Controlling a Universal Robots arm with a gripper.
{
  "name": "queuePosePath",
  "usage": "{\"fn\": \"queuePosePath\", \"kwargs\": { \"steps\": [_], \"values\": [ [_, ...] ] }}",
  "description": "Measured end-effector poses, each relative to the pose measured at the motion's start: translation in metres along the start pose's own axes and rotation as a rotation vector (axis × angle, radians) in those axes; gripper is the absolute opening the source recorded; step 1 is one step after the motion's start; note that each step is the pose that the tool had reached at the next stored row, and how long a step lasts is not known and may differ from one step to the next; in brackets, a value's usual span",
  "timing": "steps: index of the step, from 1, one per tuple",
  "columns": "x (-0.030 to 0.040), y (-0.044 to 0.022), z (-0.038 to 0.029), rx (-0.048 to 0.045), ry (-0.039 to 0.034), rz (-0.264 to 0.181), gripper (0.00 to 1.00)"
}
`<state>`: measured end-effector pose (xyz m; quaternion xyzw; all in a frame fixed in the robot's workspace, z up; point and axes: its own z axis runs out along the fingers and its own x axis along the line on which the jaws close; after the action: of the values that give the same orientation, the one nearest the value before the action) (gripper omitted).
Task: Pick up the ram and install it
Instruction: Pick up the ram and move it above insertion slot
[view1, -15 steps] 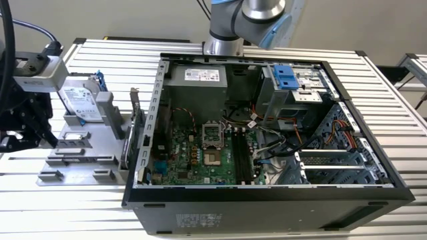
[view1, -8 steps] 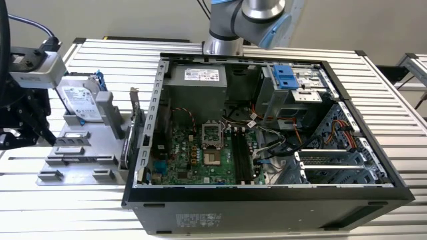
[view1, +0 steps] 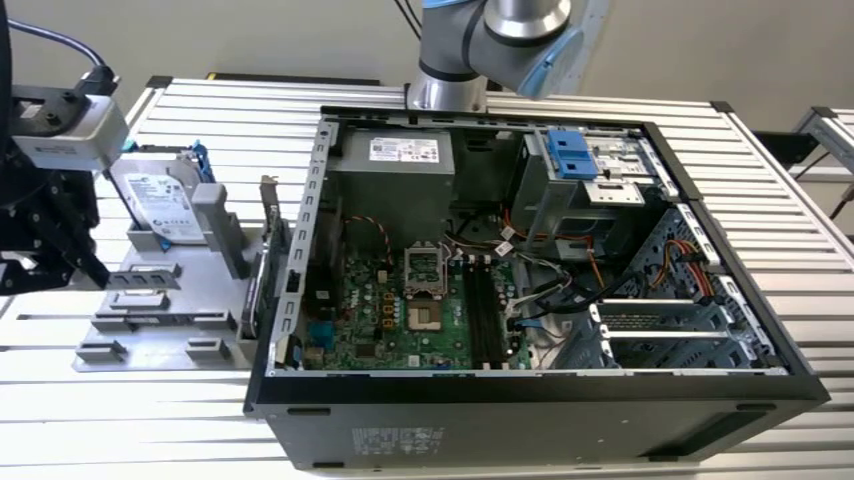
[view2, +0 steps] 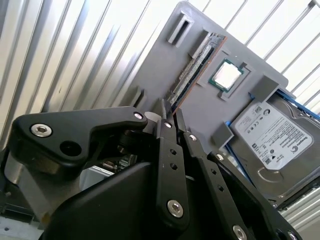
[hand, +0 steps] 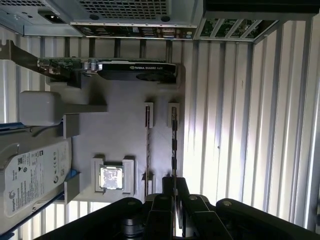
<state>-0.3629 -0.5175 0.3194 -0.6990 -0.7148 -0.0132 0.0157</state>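
While the black, link-fingered gripper (view2: 171, 111) hung at one end of the grey plastic holder tray (hand: 120, 135), its two slim fingers (view2: 165, 135) were drawn together on the near end of the ram (view2: 197, 65), a long, thin, dark-green circuit-board stick. In both wrist views the ram was held on edge in the air above the tray, clear of a narrow slot close to one side between small grey posts, and a second parallel slot lay just beside it. A square silver processor chip (hand: 111, 177) sat in a recess next to those slots. A silver hard drive with blue rails (view2: 272, 137) leaned in its cradle beyond the chip, and a long black graphics card with a metal bracket (hand: 137, 70) stood along the tray's side nearest the case. In the exterior view the tray lay on the slatted metal table (view1: 160, 420), just to the exterior view's left of the open black computer case (view1: 534, 430). Inside the case lay the green motherboard (view1: 387, 310) with its long black memory slots (view1: 483, 310). The grey robot arm (view1: 494, 40) rose behind the case.
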Motion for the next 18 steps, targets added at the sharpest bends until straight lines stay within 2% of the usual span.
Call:
{"fn": "queuePosePath", "kwargs": {
  "steps": [18],
  "values": [
    [0.0007, -0.0001, -0.0168, 0.0000, 0.0000, 0.001, 0.00]
  ]
}}
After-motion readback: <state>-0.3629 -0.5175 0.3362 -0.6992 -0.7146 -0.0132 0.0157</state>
